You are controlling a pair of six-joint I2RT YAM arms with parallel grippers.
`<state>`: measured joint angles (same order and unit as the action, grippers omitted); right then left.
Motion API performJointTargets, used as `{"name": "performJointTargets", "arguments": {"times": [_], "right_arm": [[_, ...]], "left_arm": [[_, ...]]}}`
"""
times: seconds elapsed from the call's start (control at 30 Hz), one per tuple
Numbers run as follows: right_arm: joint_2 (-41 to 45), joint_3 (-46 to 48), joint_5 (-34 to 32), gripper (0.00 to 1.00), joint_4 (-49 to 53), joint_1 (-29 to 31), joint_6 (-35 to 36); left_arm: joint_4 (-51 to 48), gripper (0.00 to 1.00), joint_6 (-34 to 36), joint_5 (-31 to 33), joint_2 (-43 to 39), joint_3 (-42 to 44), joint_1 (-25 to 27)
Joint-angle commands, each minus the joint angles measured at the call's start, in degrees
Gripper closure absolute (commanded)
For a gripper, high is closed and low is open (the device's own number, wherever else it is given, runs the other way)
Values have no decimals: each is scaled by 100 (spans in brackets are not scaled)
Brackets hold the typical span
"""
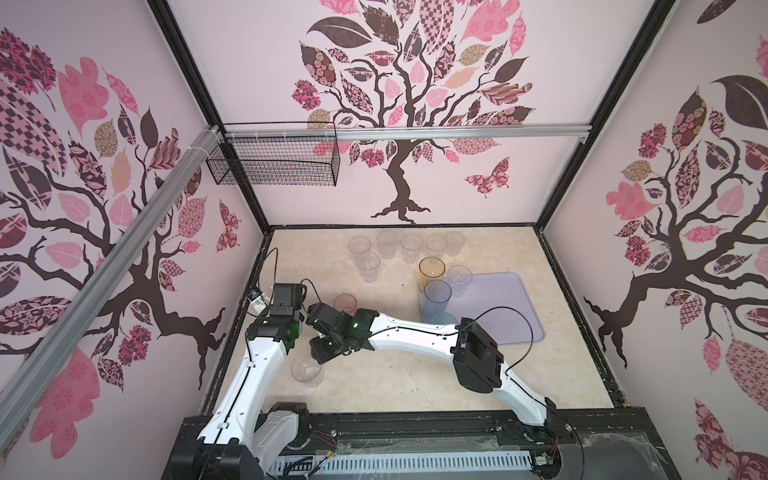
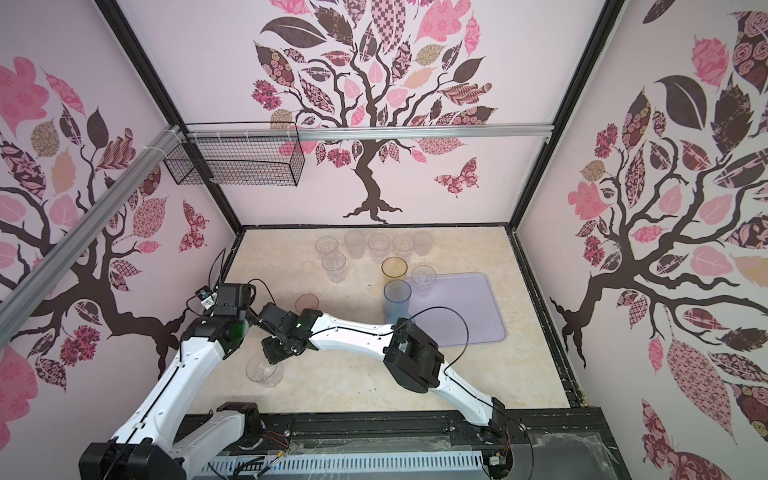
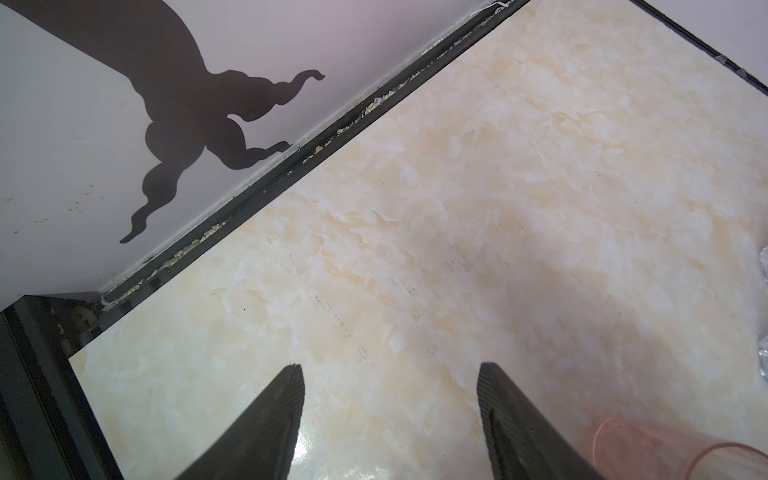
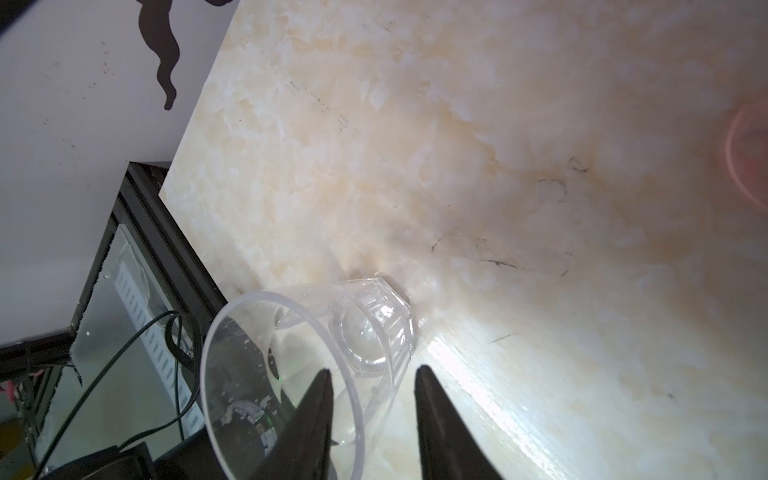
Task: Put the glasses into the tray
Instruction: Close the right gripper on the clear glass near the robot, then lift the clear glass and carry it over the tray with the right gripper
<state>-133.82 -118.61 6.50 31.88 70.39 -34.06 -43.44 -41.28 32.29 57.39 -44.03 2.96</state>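
Observation:
A clear glass (image 1: 307,370) (image 2: 264,370) stands near the front left of the table. My right gripper (image 4: 372,370) has reached across to it and is open. One finger is inside the rim of that clear glass (image 4: 291,353) and the other outside, with gaps showing around the wall. My left gripper (image 3: 388,368) is open over bare table by the left wall, with a pink glass (image 3: 665,453) (image 1: 345,303) just beside one finger. The lavender tray (image 1: 515,316) (image 2: 473,311) lies at the right. A tall blue glass (image 1: 436,297) and a clear glass (image 1: 459,278) stand at its left edge.
An amber glass (image 1: 432,269) stands just beyond the tray's far left corner. Several clear glasses (image 1: 411,245) stand in a row near the back wall. A black wire basket (image 1: 274,162) hangs high at the back left. The left wall (image 3: 83,145) is close to my left gripper.

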Motion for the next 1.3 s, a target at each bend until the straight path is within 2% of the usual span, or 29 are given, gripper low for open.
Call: {"name": "performJointTargets", "arguments": {"times": [0.0,0.33,0.4,0.5,0.6,0.73,1.1,1.27], "right_arm": [[-215,-135,-225,67,173,19,145],[-226,-117,-416,77,248,19,267],[-267,-143,-382,75,274,20,270],[-310,-135,-377,67,284,21,252],[-329,-127,-378,67,284,19,251],[-227,-61,-394,76,312,19,344],[803,735,-527,98,40,10,570],[1532,1336,-644,100,108,-8,689]], "left_arm": [[-34,30,-73,49,-87,-114,-27],[15,30,-30,-13,-131,-106,-31],[15,30,-15,-12,-148,-97,-26],[21,30,-16,-13,-171,-97,-25],[35,30,-8,-22,-180,-93,-27],[52,30,5,-39,-180,-88,-29],[59,30,121,-52,-244,-149,-37],[106,26,416,-804,-219,-316,-33]]}}
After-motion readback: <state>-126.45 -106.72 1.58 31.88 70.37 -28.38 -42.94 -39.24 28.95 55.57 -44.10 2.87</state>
